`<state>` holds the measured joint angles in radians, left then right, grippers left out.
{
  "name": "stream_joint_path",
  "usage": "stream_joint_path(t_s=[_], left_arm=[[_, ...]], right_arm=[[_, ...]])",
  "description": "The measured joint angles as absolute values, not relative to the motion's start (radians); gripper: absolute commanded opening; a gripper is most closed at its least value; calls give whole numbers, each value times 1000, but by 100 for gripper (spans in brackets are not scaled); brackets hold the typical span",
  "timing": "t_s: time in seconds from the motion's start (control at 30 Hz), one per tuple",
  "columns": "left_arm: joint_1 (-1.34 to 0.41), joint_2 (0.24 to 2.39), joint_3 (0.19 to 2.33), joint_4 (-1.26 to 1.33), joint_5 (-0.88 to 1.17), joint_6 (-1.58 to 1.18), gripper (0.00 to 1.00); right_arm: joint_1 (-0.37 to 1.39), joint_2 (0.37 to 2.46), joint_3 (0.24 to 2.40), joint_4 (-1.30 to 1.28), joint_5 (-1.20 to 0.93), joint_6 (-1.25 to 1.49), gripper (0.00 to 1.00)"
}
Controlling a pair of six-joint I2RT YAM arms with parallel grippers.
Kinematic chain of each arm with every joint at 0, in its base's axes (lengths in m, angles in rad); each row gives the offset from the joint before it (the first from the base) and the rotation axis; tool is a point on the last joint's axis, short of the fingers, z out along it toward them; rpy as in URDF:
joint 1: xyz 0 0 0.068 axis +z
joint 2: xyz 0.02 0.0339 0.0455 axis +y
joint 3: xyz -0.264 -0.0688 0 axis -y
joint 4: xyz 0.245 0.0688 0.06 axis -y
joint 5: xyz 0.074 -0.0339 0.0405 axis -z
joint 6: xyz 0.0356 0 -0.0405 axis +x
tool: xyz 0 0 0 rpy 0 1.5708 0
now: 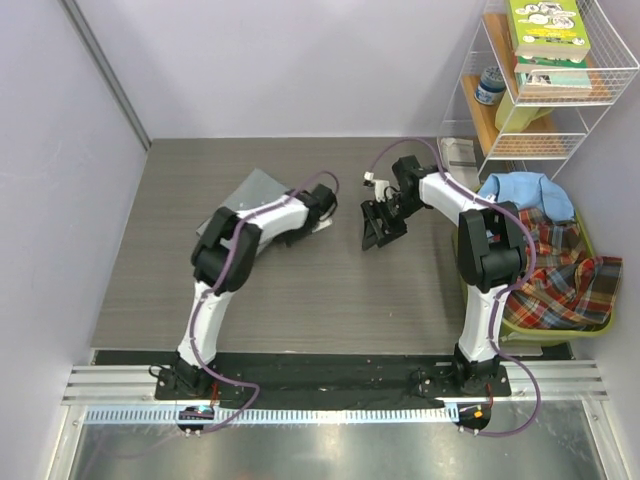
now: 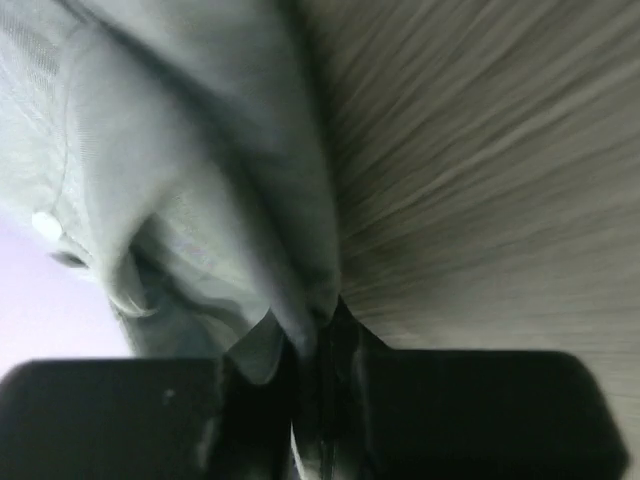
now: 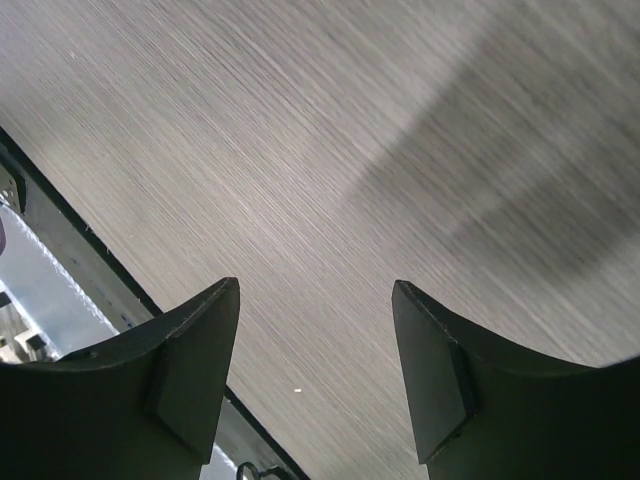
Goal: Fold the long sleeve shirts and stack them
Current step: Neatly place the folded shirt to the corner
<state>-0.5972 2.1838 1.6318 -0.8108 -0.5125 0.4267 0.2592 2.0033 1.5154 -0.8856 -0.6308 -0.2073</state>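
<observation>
Tightly nipped grey shirt (image 2: 190, 190) in left gripper (image 2: 315, 335), right gripper (image 3: 315, 295) spread

1. Here's the left arm (image 1: 225, 260): glossy white shells on the long links, with chunky black housings at every joint.
2. Over to the right arm (image 1: 487, 250), and it's a twin, with the same white shells and the same black joint blocks.
3. A purple cable (image 1: 205, 340) runs the length of each arm, bows out in a loop near the wrist and curls away past the foot.
4. Each base (image 1: 183, 378) is a squat black block.
5. The left gripper (image 2: 318, 325) is matte black with blocky, square-shouldered fingers.
6. The right gripper (image 3: 315, 300) is black too. Its fingers taper to blunt wedge tips, and there's a rectangular pad on each inner face.
</observation>
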Motion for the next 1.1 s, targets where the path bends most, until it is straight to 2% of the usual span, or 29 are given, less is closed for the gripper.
stream_joint_path(t_s=[0.03, 0.1, 0.17, 0.2, 0.27, 0.3, 0.43, 0.57, 0.7, 0.9, 1.1], left_arm=[[-619, 2225, 1635, -819, -546, 407, 31], [-663, 2252, 1671, -862, -585, 358, 53], [-691, 2252, 1725, -909, -530, 299, 58], [-700, 2252, 1759, -929, -479, 265, 78], [-714, 2252, 1813, -957, -356, 218, 89], [-720, 2252, 1844, -977, -276, 189, 100], [-728, 2222, 1950, -1082, -28, 145, 100], [-696, 2106, 1967, -1144, 127, 221, 100], [-539, 1989, 1979, -1219, 233, 443, 100], [-240, 2001, 1917, -1254, 193, 820, 98], [-189, 2085, 1743, -1193, 123, 981, 94]], right_arm=[[257, 2003, 1507, -885, -630, -208, 68], [250, 2003, 1492, -889, -630, -208, 68], [244, 2003, 1484, -891, -630, -209, 68], [240, 2003, 1480, -891, -631, -209, 68], [232, 2003, 1474, -892, -631, -210, 69], [226, 2003, 1473, -892, -631, -209, 69], [199, 1995, 1473, -896, -642, -211, 69], [169, 1980, 1473, -896, -649, -210, 69], [174, 1974, 1473, -897, -669, -210, 69], [177, 1967, 1471, -899, -691, -207, 68], [174, 1956, 1459, -907, -691, -208, 68]])
